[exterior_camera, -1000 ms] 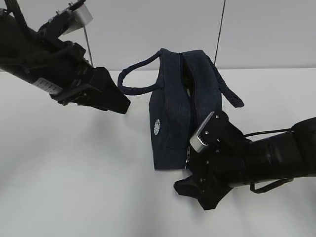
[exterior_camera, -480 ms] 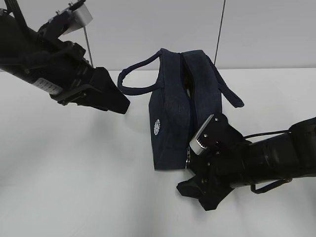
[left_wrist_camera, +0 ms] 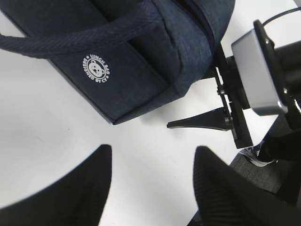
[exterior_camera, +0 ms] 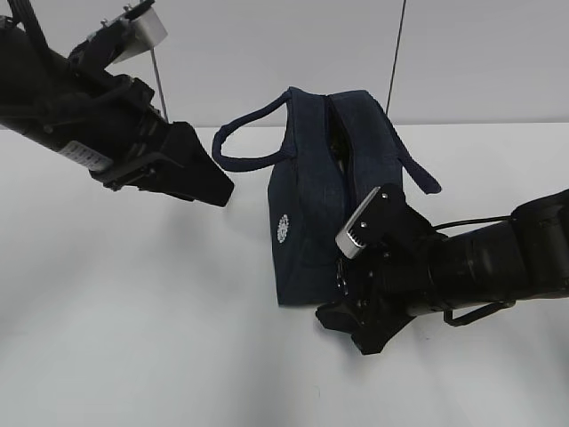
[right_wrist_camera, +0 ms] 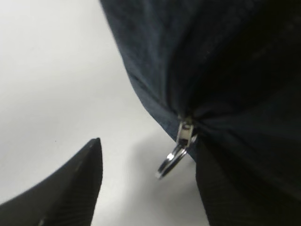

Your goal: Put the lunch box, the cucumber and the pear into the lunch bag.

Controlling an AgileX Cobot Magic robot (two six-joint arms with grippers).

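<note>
The dark navy lunch bag (exterior_camera: 311, 205) lies on the white table with its round logo (exterior_camera: 284, 229) facing me; it also shows in the left wrist view (left_wrist_camera: 141, 61) and the right wrist view (right_wrist_camera: 211, 61). Its silver ring pull (right_wrist_camera: 171, 162) hangs at the bag's near end, between my right gripper's (right_wrist_camera: 148, 150) open jaws, nearer the right finger. In the exterior view my right gripper (exterior_camera: 347, 320) sits at the bag's lower front corner. My left gripper (exterior_camera: 222, 191) is open and empty, hovering left of the bag. The lunch box, cucumber and pear are out of view.
One bag handle (exterior_camera: 249, 147) loops out to the left toward my left gripper, the other (exterior_camera: 418, 173) lies to the right. The right arm (exterior_camera: 480, 267) stretches across the table's right side. A grey wall stands behind the table.
My right gripper has moved closer to the bag's lower corner and its ring pull. The left arm and the bag have not moved.
</note>
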